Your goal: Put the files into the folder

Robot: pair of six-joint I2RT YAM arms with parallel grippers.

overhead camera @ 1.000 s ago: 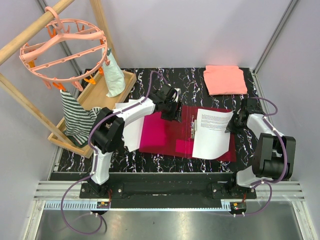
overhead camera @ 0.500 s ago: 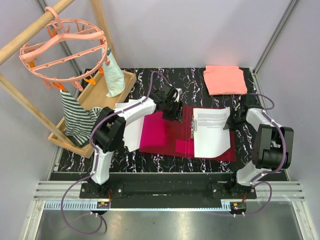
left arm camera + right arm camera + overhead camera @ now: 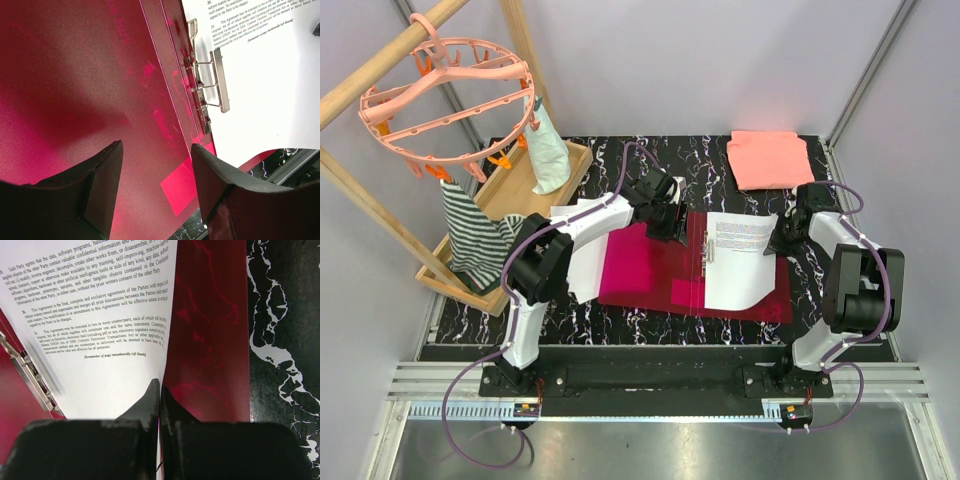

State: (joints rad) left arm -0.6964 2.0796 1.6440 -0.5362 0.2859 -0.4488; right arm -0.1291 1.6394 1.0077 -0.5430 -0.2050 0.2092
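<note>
We had the right gripper (image 3: 160,390) pinched shut on the files' (image 3: 740,265) right edge over the open folder (image 3: 640,270), left gripper (image 3: 156,150) part-open, empty, over its left half.

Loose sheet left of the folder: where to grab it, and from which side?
Sheet: probably pinch its near edge, coming in from the near-left. It lies flat, far part under the left arm, right edge at the folder; the near edge is the free bit.

overhead looks down; close wrist views share the folder (image 3: 75,75).
</note>
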